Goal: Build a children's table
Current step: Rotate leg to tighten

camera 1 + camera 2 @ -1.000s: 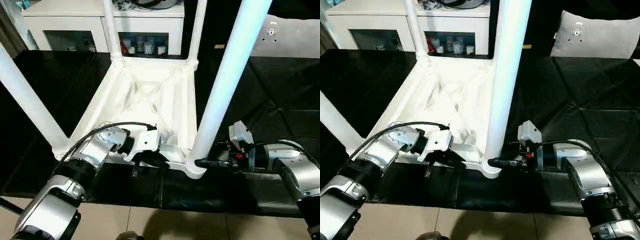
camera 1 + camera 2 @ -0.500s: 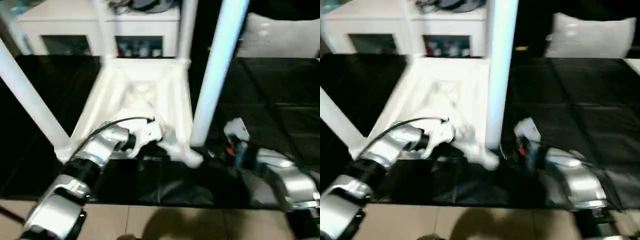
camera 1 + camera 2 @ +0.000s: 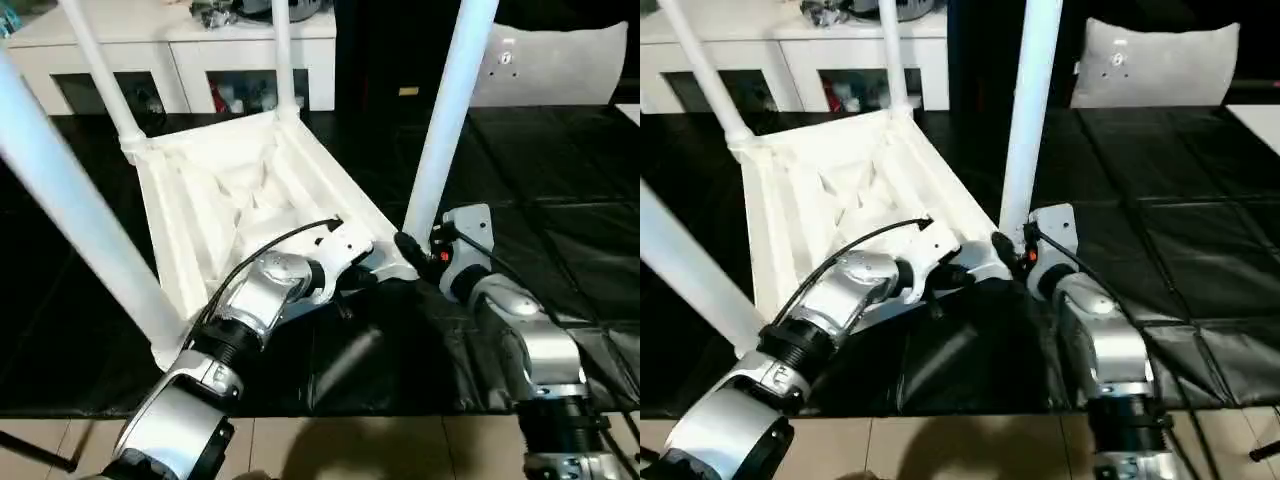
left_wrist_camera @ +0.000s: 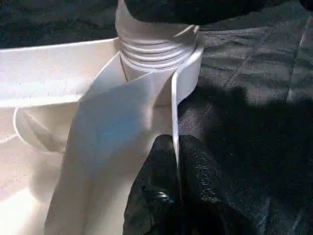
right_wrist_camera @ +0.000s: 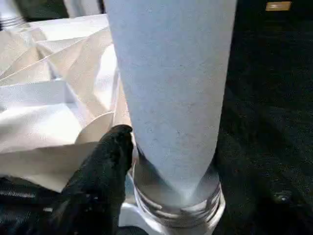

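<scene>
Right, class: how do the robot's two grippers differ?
Left gripper is shut on the tabletop's thin white rim; right gripper sits beside the round white leg's threaded base. Left reaches over the ribbed underside, right over the black mat. Both meet at one corner socket.

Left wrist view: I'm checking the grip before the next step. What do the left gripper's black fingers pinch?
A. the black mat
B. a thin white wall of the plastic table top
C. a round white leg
B: the fingers close on the table top's thin upright white wall.
</scene>
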